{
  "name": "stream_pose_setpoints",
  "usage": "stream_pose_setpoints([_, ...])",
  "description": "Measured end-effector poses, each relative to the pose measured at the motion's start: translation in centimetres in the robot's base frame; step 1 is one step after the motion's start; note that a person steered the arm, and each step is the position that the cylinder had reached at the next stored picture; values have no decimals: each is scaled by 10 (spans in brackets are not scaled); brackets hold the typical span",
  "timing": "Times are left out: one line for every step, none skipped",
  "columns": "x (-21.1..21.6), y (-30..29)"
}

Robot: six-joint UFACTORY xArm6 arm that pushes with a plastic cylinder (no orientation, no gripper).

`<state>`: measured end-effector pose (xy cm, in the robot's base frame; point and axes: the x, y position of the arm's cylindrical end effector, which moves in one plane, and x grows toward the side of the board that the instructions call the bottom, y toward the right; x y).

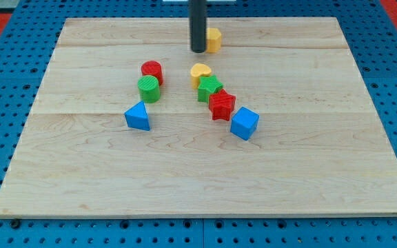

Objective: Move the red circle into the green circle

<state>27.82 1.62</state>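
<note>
Red circle (151, 70) touching green circle (148, 88), tip (198, 50) well apart.

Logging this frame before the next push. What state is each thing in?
my tip: beside yellow block, apart from red circle
red circle: touching green circle
green circle: upright
yellow block: partly hidden by rod
yellow heart: touching green block
</note>
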Motion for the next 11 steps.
stream_pose_setpoints([1,-17])
stream_pose_setpoints([13,-80])
stream_pose_setpoints([40,-101])
stream_pose_setpoints([50,-101])
stream_pose_setpoints([56,-105])
stream_pose_setpoints([56,-106])
stream_pose_setpoints([58,-106])
stream_pose_setpoints([65,-110])
stream_pose_setpoints([54,-120])
stream_pose_setpoints([54,-97])
stream_pose_setpoints([74,-92])
